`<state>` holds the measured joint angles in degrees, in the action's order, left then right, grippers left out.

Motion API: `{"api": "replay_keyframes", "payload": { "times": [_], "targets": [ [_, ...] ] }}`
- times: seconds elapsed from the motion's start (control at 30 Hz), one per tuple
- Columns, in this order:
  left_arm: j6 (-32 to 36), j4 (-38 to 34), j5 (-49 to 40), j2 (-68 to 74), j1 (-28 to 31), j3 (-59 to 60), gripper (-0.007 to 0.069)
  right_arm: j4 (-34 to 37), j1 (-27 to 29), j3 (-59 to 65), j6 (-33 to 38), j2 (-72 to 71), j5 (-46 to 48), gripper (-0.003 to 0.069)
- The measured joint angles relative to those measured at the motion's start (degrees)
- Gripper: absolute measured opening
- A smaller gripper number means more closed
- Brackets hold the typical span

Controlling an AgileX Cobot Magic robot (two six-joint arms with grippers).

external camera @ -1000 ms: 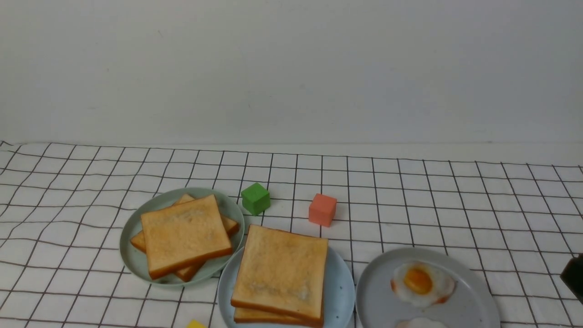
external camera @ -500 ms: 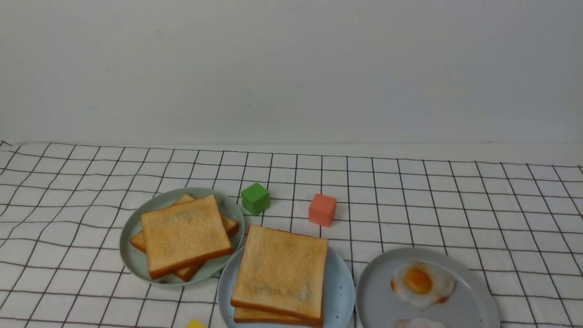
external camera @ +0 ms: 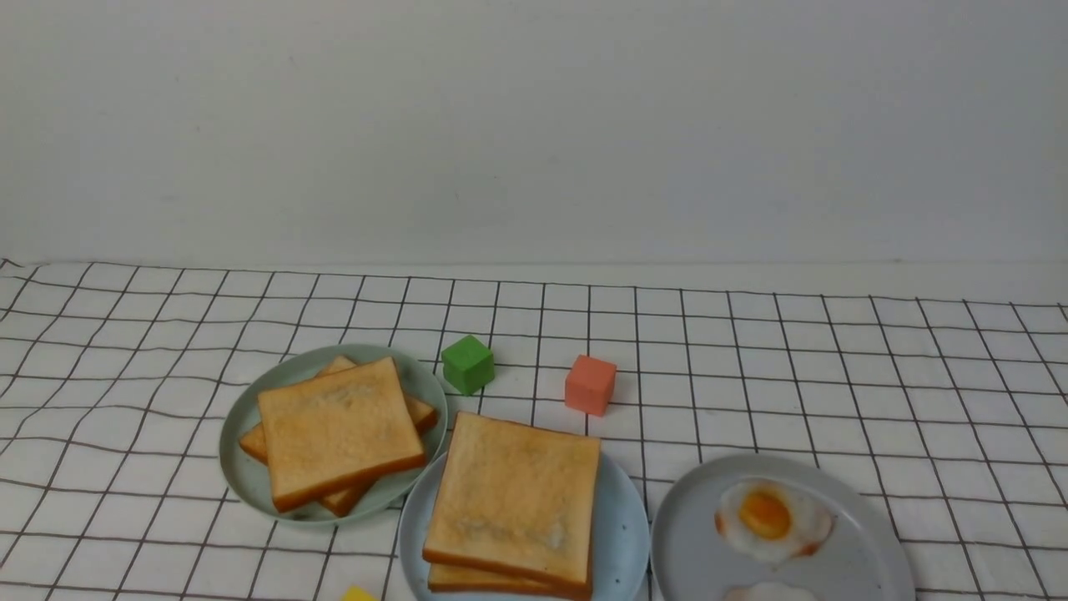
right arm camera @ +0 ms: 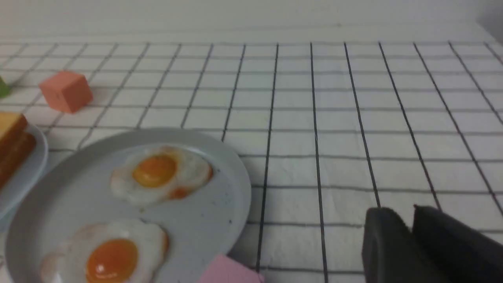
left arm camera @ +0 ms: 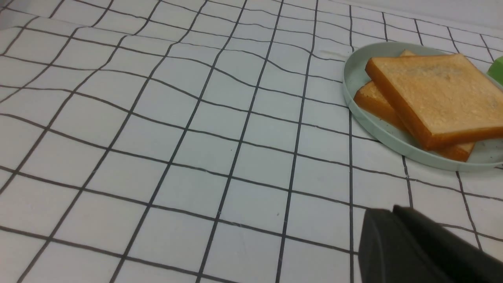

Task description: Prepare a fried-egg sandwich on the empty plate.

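text: none readable | labels: none | surfaces: plates, blocks, cloth (all plain, unmarked)

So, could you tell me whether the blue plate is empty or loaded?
Loaded: the blue plate carries two stacked toast slices, nearly covering it.

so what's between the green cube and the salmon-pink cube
Nothing: only bare white grid-patterned tablecloth lies between the green cube and the salmon-pink cube, seen in the front view.

Three plates (external camera: 250,476), four toast slices (external camera: 334,426), two fried eggs (right arm camera: 157,173) (one cropped in front), four cubes (external camera: 467,363).
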<state>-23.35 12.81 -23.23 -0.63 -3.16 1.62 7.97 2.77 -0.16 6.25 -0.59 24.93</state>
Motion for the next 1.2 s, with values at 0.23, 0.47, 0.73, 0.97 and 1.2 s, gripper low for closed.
{"api": "replay_keyframes", "payload": {
  "times": [0.23, 0.47, 0.73, 0.97, 1.2],
  "targets": [
    [0.0, 0.0, 0.1, 0.0, 0.0, 0.0, 0.0039, 1.2, 0.5, 0.9, -0.2, -0.1, -1.6, 0.0136],
    [0.0, 0.1, 0.1, 0.0, 0.0, 0.0, 0.0049, 1.4, 0.6, 1.0, -0.2, -0.1, -2.0, 0.0145],
    [0.0, 0.1, 0.1, 0.0, 0.0, 0.0, 0.0061, 1.5, 0.6, 1.0, -0.2, -0.1, -2.0, 0.0155],
    [0.0, 0.1, 0.1, 0.0, 0.0, 0.0, 0.0071, 1.5, 0.6, 1.0, -0.2, -0.1, -2.0, 0.0164],
    [0.0, 0.1, 0.1, 0.0, 0.0, 0.0, 0.0078, 1.5, 0.6, 1.0, -0.2, -0.1, -2.0, 0.0176]
  ]
}}
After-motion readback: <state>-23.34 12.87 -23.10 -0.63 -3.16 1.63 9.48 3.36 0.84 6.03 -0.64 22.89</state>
